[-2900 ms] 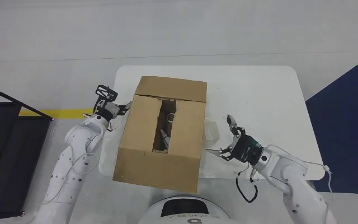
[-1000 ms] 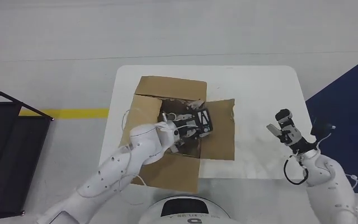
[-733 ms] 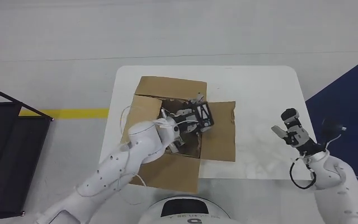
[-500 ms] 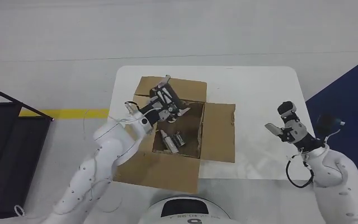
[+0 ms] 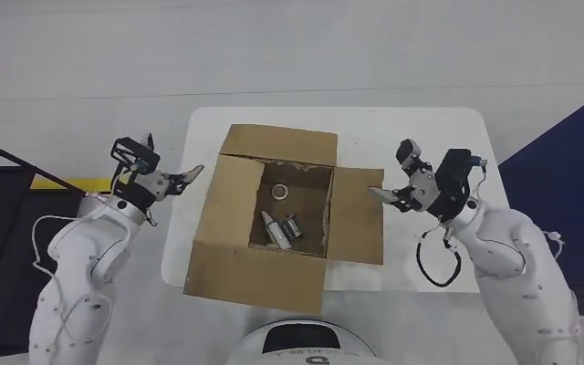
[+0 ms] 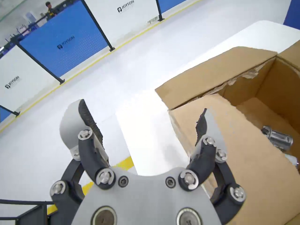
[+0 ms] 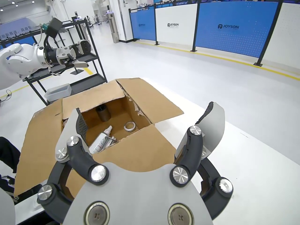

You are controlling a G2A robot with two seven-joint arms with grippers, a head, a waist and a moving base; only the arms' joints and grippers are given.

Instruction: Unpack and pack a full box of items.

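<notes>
An open cardboard box [image 5: 265, 269] stands mid-table with its flaps folded outward. Inside lie a white tape ring [image 5: 282, 192], a white bottle [image 5: 272, 228] and a metal can [image 5: 293, 225]. The right wrist view also shows a black cylinder [image 7: 103, 114] in the box, beside the bottle [image 7: 101, 139] and the ring [image 7: 129, 126]. My left gripper [image 5: 178, 178] hangs open and empty off the box's left side, near the table's left edge. My right gripper [image 5: 388, 171] is open and empty above the right flap [image 5: 356, 214]. The can [image 6: 277, 138] shows past the left gripper [image 6: 143, 108].
The white table [image 5: 429, 137] has free room right of the box and behind it. A black rack [image 5: 18, 228] stands on the floor to the left, and it holds a grey bin [image 7: 58, 92]. Blue and white partition panels [image 7: 211, 29] stand farther off.
My left arm has pulled out from above the box to the table's left edge. My right gripper has come in from the table's right side toward the right flap.
</notes>
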